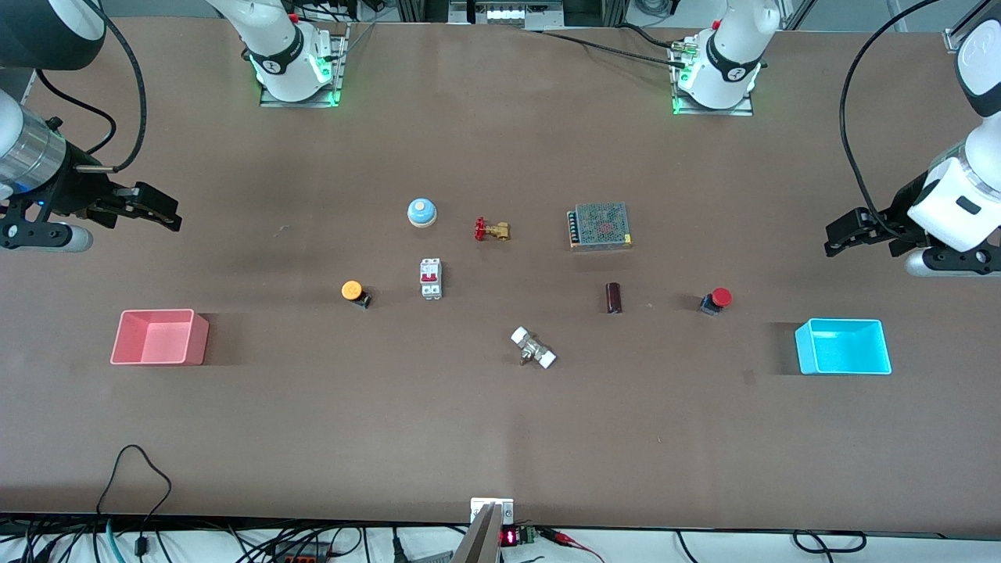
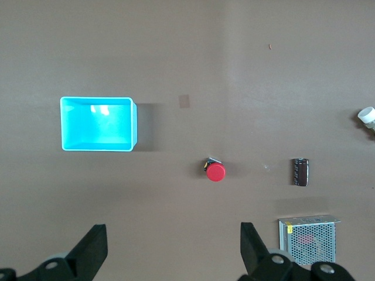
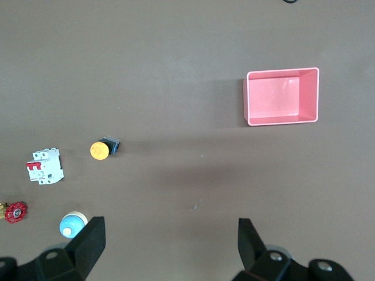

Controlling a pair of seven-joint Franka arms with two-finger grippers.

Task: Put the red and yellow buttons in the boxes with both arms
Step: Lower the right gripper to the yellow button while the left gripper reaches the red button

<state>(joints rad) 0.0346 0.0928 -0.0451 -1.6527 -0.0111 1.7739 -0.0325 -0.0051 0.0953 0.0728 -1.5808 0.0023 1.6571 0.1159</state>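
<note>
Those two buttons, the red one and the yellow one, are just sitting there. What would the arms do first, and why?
Probably each open gripper comes down over its nearer button. The left gripper hangs over bare table at its end, closest to the red button; the right gripper likewise, closest to the yellow button. Both buttons lie outside the blue box and pink box.

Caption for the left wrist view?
Open left end effector above table with cyan box, red button, capacitor and power supply.

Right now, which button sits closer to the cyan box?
The red button: it sits toward the left arm's end, near the cyan box. The yellow button lies nearer the pink box.
</note>
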